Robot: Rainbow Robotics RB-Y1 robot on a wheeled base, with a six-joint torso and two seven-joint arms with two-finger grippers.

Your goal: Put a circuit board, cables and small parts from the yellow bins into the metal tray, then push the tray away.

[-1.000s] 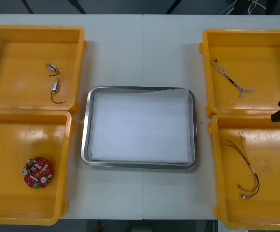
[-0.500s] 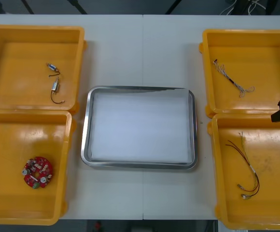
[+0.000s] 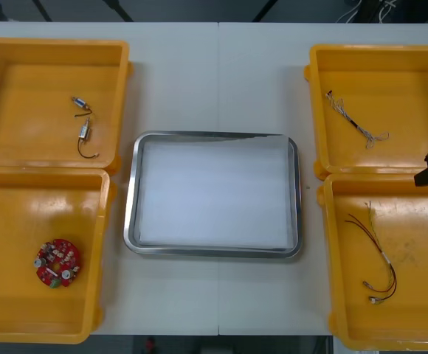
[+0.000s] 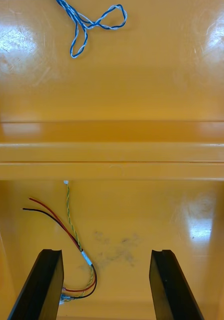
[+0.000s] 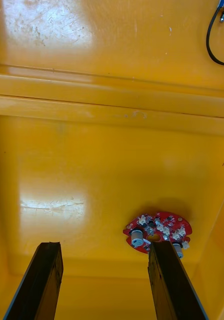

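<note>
Left gripper [image 5: 104, 245] hangs wide open, empty, above the near left yellow bin [image 3: 15, 221]; right gripper [image 4: 105, 252], equally open and empty, above the near right yellow bin [image 3: 424, 228]. The metal tray [image 3: 130, 214] sits mid-worktop, white inside. The circuit board [image 3: 57, 262] lies in the left bin, toward its right wall, a red-and-black cable [image 3: 376, 254] in the right

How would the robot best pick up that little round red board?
By its thin rim, straight down from above: the board lies flat in the near left bin, parts bristling on top, so opposite edges are probably the cleanest hold. The open left pincer, above that bin, seems best placed.
</note>
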